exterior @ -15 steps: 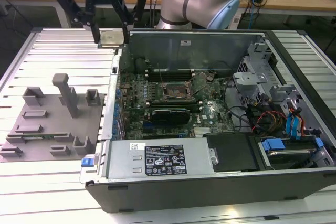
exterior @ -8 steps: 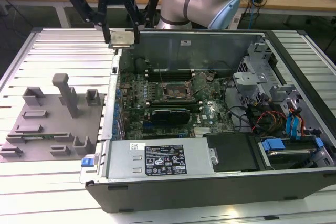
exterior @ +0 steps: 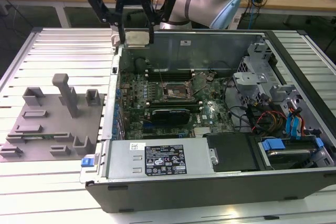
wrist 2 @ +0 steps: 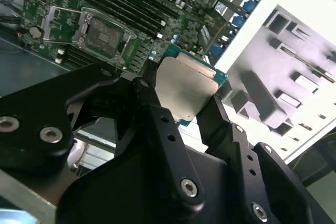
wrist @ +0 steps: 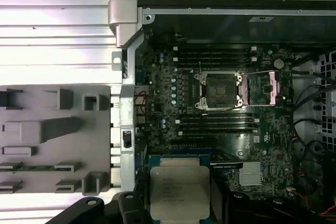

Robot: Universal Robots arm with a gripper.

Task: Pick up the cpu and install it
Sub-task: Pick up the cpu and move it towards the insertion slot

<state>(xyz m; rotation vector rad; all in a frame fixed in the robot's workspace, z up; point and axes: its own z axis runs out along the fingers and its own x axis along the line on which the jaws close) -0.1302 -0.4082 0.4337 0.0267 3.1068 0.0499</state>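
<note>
grey fixture tray (exterior: pixel 52 121) laid at exterior view's left | cpu (exterior: pixel 137 38) pinched flat by gripper (exterior: pixel 137 32), held over PC case (exterior: pixel 220 45) far corner | CPU socket (exterior: pixel 176 92) seen mid-board, load plate apparently flipped open

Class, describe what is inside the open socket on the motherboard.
The socket holds no chip: its dark contact bed lies bare, the metal frame swung open beside it. Nothing covers it. The cpu is apart, gripped in the claw; individual contacts are too small to tell.
</note>
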